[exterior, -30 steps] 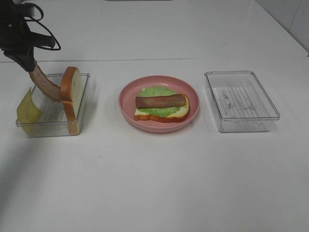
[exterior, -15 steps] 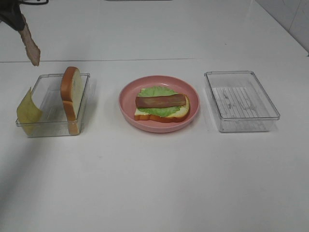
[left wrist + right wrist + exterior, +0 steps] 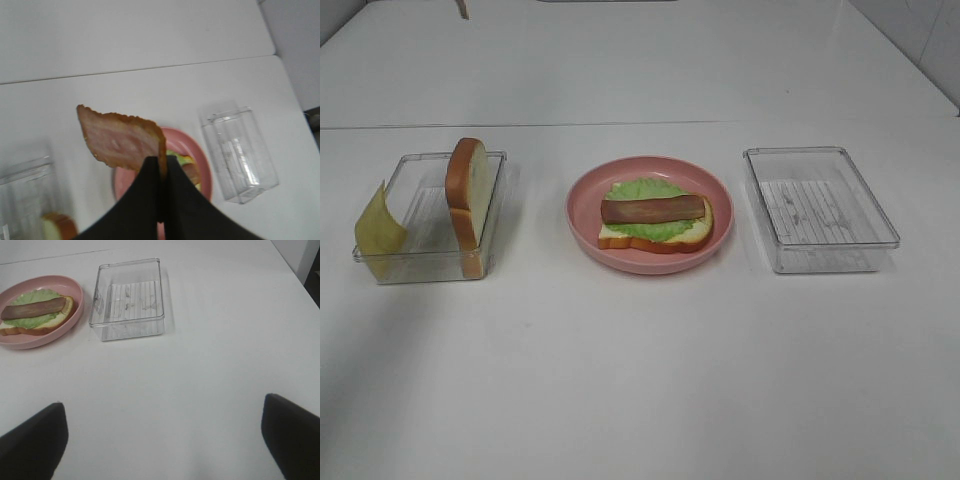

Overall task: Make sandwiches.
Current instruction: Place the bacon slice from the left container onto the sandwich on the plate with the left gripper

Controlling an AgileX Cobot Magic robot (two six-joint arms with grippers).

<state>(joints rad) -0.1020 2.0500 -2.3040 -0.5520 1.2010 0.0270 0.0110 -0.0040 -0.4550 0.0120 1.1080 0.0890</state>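
Since a second ago, your left arm has lifted away from the left tray [image 3: 420, 262] and out of the overhead view. Only the tip of the held bacon strip [image 3: 463, 9] shows at the top edge, about 11 o'clock from the pink plate [image 3: 582, 222]. The left gripper [image 3: 161, 172] is pinched tight on one end of that strip, and the rest sticks out free, high above the plate. It looks thin, light and probably floppy, so expect it to swing; an end pinch suits laying it down flat. Your right gripper [image 3: 160, 440] stands wide with nothing in it, over bare table.

On the plate lie the bottom bread slice [image 3: 655, 240], the lettuce [image 3: 642, 190] and the first bacon strip [image 3: 652, 209]. At 9 o'clock, the left tray holds the upright bread slice [image 3: 466, 195], with the cheese slice [image 3: 378, 228] leaning on its wall. The right tray [image 3: 820, 205] sits at 3 o'clock.
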